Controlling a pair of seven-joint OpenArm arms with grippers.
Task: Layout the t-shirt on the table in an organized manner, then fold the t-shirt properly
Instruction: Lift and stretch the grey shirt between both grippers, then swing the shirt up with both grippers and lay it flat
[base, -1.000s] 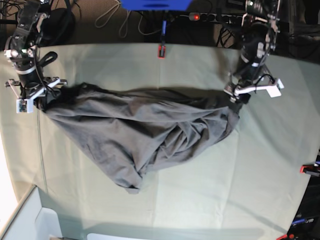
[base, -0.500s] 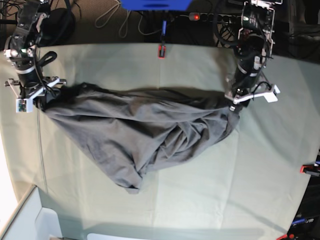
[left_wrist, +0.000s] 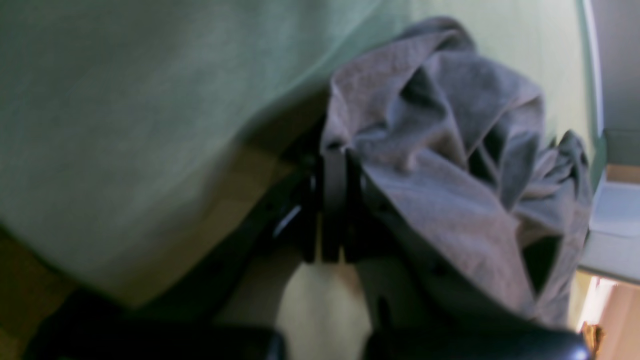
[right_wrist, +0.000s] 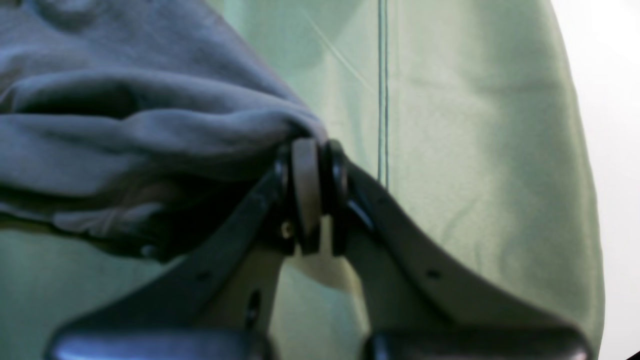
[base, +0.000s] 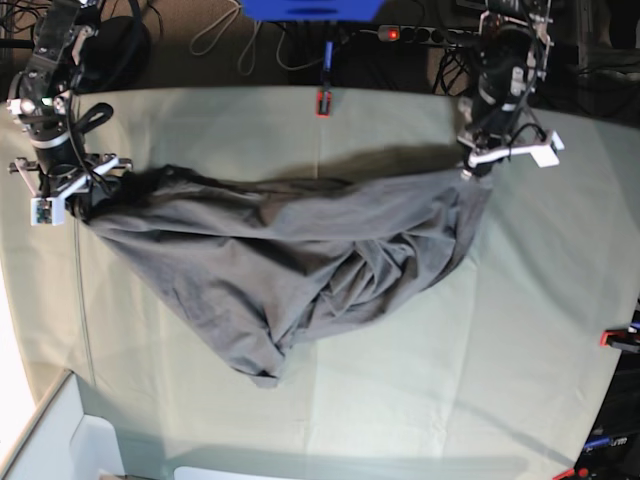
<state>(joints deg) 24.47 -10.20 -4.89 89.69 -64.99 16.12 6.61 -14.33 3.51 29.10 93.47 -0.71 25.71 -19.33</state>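
the t-shirt (base: 280, 265) is lying bunched on the table (base: 520, 330), slung between both grippers. left gripper (base: 474, 170) and right gripper (base: 82, 200) are each clamping a corner of it. best bet is pulling them apart evenly, keeping the fabric low so it's spreading flat.

The worktop (base: 400, 400) is covered in pale grey-green cloth with faint crease lines, and a small red clip (base: 323, 102) sits on its edge at twelve o'clock. A dark grey t-shirt (base: 290, 260) lies crumpled across its middle, stretched from nine o'clock towards two o'clock, with a bunched point sagging towards six.
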